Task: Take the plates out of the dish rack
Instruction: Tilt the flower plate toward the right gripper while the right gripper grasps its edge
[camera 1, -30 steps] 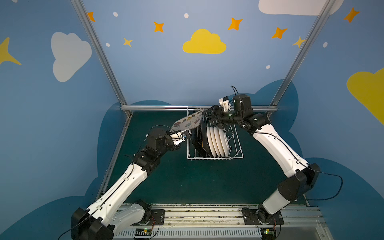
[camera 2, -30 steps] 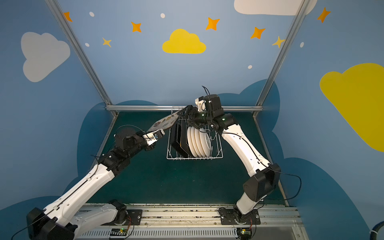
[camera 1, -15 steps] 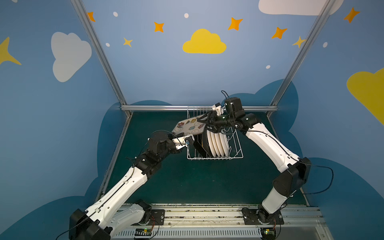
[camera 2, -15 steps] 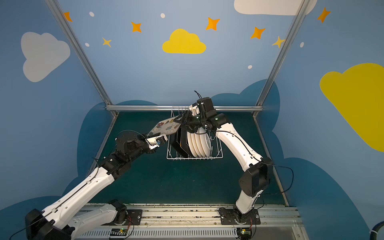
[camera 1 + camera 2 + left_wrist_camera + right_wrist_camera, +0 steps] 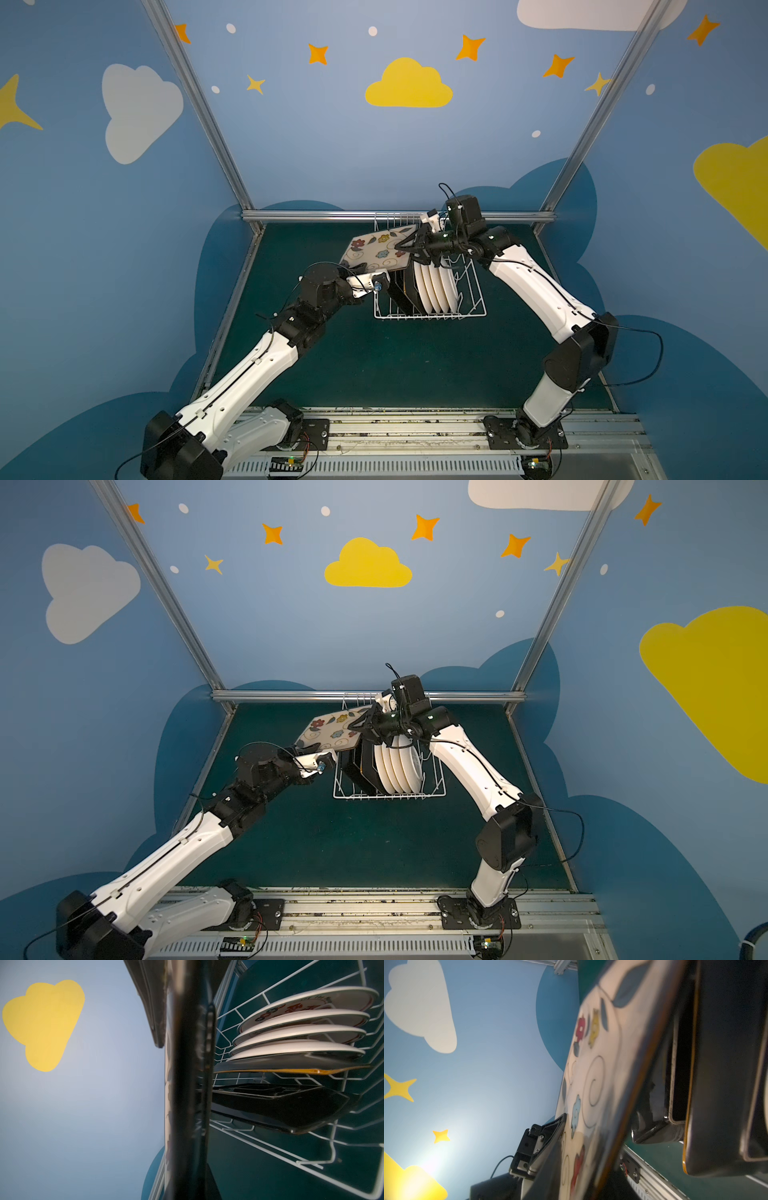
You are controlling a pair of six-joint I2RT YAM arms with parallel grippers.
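Moved: against the earlier frames, the right gripper (image 5: 409, 249) has shifted only a little at the right rim of the flowered plate (image 5: 376, 251). Its jaws have drawn in from wide apart, and the plate has tipped flatter, face up.
Left gripper (image 5: 385, 275): clamped on the plate's near edge. In the right wrist view one of its fingers (image 5: 549, 1132) lies against the flowered face.
Flowered plate: out of its slot and tilted in the air, over the left rear of the dish rack (image 5: 428, 318) and jutting past its left side. It touches no tine that I can see.
Right gripper: the jaws straddle the plate's right rim, one on each side. I cannot tell whether they already pinch it.
Left in the rack: two black-backed plates (image 5: 401, 291) on the left, then four white round plates (image 5: 436, 286), all upright on edge between the tines.
Step, as I judge it: a handover, or a two-handed steadying, of this plate.
Meaning for the task: one plate is free of the rack but not set down, and six wait.
Risk: if the left gripper lets go before the right holds firmly, the plate could drop onto those below.
Next need: a sure right-hand hold, then a clear path to the green table (image 5: 374, 365).
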